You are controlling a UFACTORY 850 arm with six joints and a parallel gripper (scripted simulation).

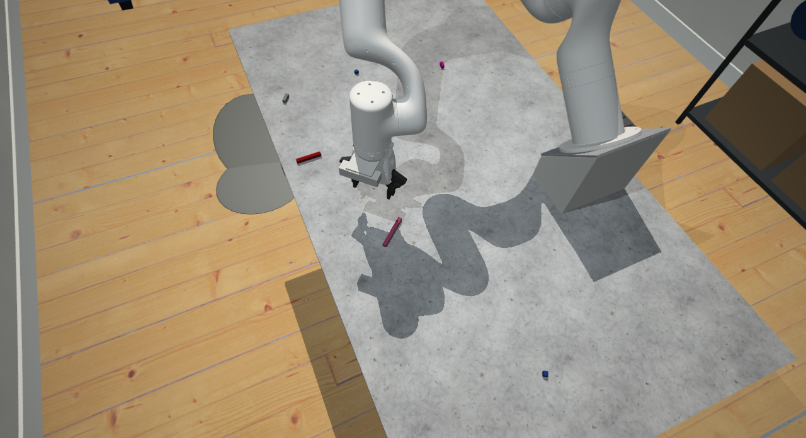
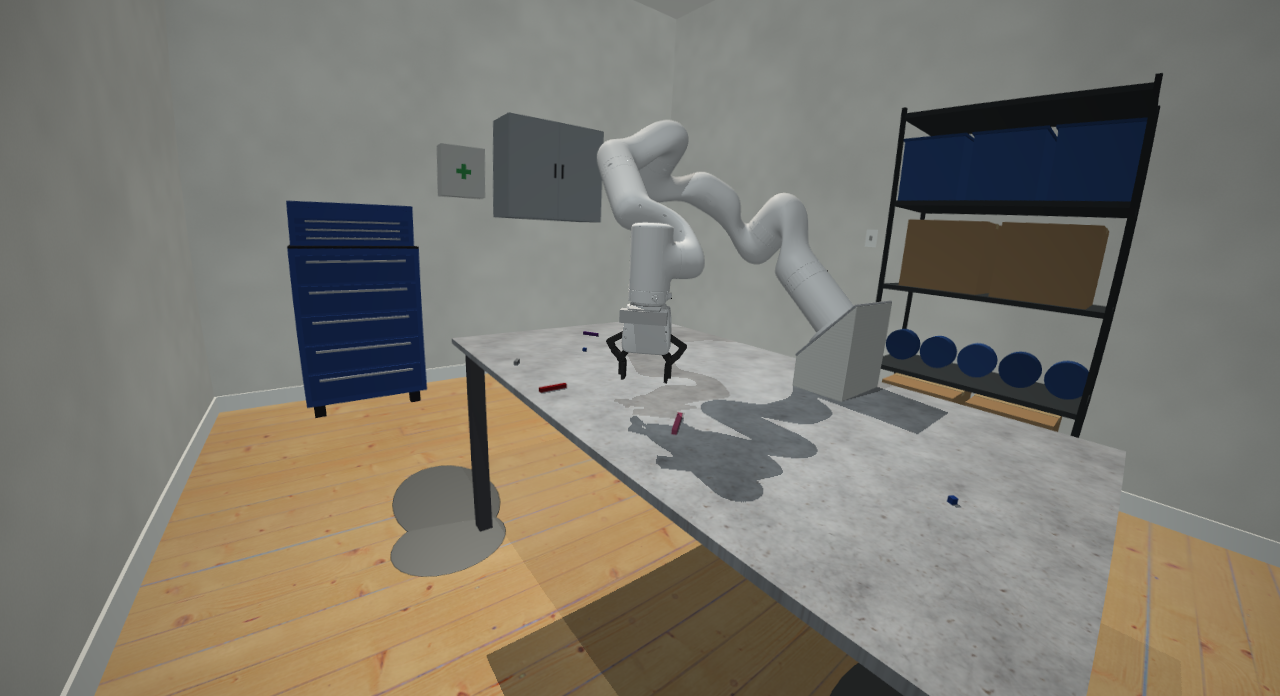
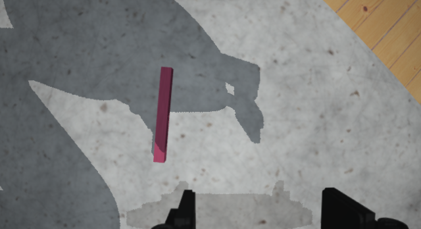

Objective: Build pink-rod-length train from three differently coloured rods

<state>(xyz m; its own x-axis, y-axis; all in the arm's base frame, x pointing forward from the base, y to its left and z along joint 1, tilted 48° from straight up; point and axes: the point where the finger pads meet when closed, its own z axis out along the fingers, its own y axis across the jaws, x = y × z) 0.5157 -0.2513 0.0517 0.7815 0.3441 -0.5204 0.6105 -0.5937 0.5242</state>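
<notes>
Grey walls close in this workshop, with a blue drawer cabinet (image 2: pixel 356 300) at the back and a black shelf rack (image 2: pixel 1112 284) to the right. On the speckled grey table (image 1: pixel 507 334) the white arm (image 2: pixel 716 210) bends down, its gripper (image 1: pixel 376 189) hanging above the surface with the fingers spread fully wide and nothing between them. Just ahead of the gripper the pink rod (image 1: pixel 391 231) lies flat, partly in the arm's shadow. A red rod (image 1: pixel 308 157) lies near the table's edge, well apart from it. A grey rod (image 1: pixel 285 98), a magenta rod (image 1: pixel 441 65) and two blue rods (image 1: pixel 356 71) (image 1: pixel 544 373) are scattered singly, far from each other.
</notes>
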